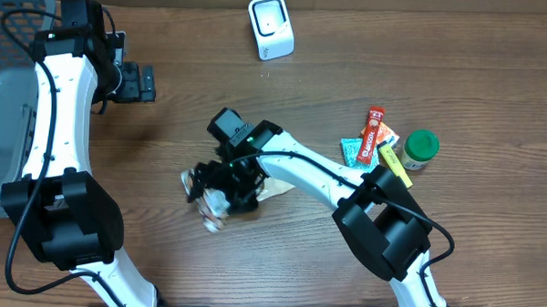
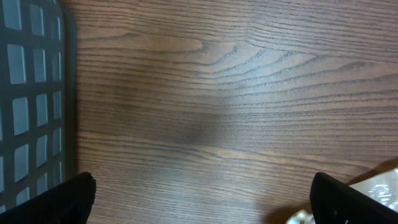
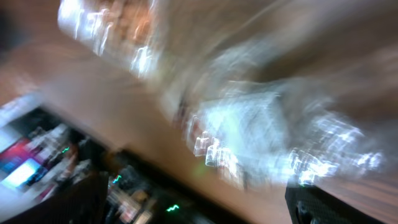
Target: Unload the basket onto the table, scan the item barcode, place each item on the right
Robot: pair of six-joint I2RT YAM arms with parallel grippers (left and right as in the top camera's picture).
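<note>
Jaws wide, the right gripper (image 1: pixel 222 193) hangs over a crinkled shiny packet (image 1: pixel 208 209); contact is blurred. The left gripper (image 1: pixel 148 83) gapes empty, well apart.

My white-shelled, black-jointed left arm (image 1: pixel 56 119) lies along the left side and ends at the far left. Its black two-finger left gripper (image 1: pixel 148 83) points down, fingers (image 2: pixel 69 200) spread fully wide. My white right arm (image 1: pixel 311 178) stretches left across the middle with the wrist bent downward. Its black right gripper (image 1: pixel 215 193) is held low, fingers (image 3: pixel 339 208) wide apart, and that wrist's view is smeared with blur.
</note>
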